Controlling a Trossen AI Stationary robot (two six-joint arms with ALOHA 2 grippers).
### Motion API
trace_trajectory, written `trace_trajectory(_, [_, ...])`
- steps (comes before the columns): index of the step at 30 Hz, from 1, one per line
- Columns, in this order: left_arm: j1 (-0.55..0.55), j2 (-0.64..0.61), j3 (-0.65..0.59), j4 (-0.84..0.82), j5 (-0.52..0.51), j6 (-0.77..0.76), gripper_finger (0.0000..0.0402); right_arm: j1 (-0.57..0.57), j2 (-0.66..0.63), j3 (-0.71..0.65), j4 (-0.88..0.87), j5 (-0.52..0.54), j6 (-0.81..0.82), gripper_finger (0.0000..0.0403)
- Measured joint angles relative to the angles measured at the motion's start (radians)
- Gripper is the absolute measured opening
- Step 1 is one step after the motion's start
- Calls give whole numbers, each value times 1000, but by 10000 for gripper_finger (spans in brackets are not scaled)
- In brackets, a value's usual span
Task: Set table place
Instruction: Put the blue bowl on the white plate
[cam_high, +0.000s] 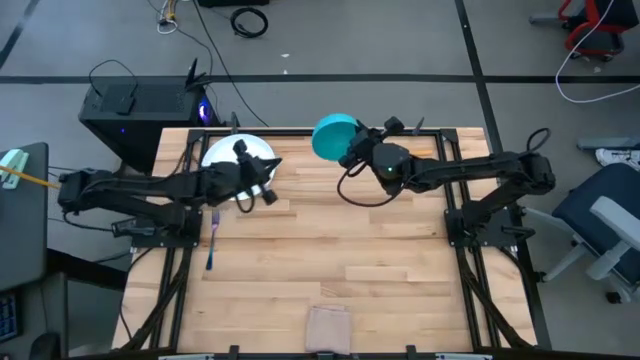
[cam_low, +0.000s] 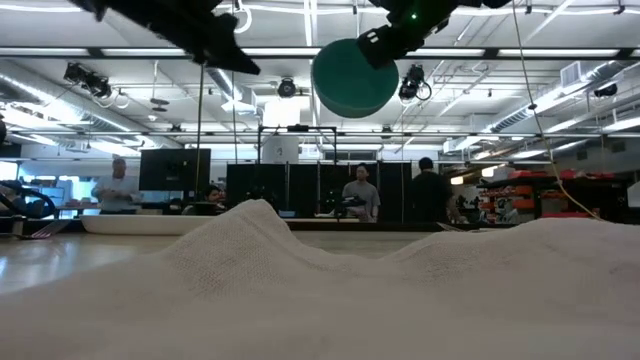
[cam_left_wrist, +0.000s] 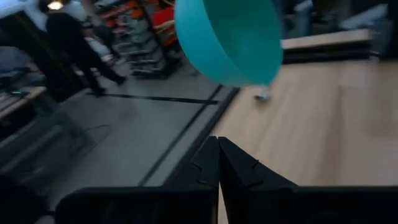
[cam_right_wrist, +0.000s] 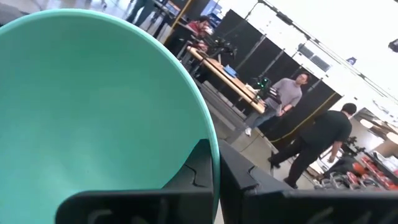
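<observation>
My right gripper (cam_high: 349, 152) is shut on the teal bowl (cam_high: 332, 137) and holds it in the air over the table's far edge; the low view shows the bowl (cam_low: 354, 76) high above the tabletop. My left gripper (cam_high: 268, 183) is shut and empty, raised beside the white plate (cam_high: 218, 152), which lies flat at the far left. Its wrist view shows the shut fingers (cam_left_wrist: 217, 168) with the bowl (cam_left_wrist: 230, 37) ahead of them. The blue-handled fork (cam_high: 213, 245) lies flat on the table (cam_high: 380, 270) nearer the front. The orange-handled spoon is only partly in view. My right gripper holds the bowl by its rim (cam_right_wrist: 213, 146), on the side nearest the arm. One finger (cam_right_wrist: 196, 165) is inside the bowl and the other (cam_right_wrist: 245, 177) is outside the wall. The fingers come from the table's right. The bowl is tipped on its side, clear of the table.
A beige folded cloth (cam_high: 327, 325) lies at the table's near edge and fills the low view's foreground (cam_low: 320, 280). A black box (cam_high: 140, 105) stands beyond the far left corner. People stand in the room behind the table.
</observation>
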Motion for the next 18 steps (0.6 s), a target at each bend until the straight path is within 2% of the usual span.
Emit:
trace_trajectory(5, [-1, 132, 142, -1, -133, -37, 5, -23, -3, 0, 18, -1, -7, 4])
trace_trajectory(11, [-1, 250, 276, -17, -141, 2, 27, -33, -7, 0, 18, -1, -43, 4])
trace_trajectory(18, [-1, 348, 342, -18, -142, 70, 65, -33, -8, 0, 17, -1, -53, 4])
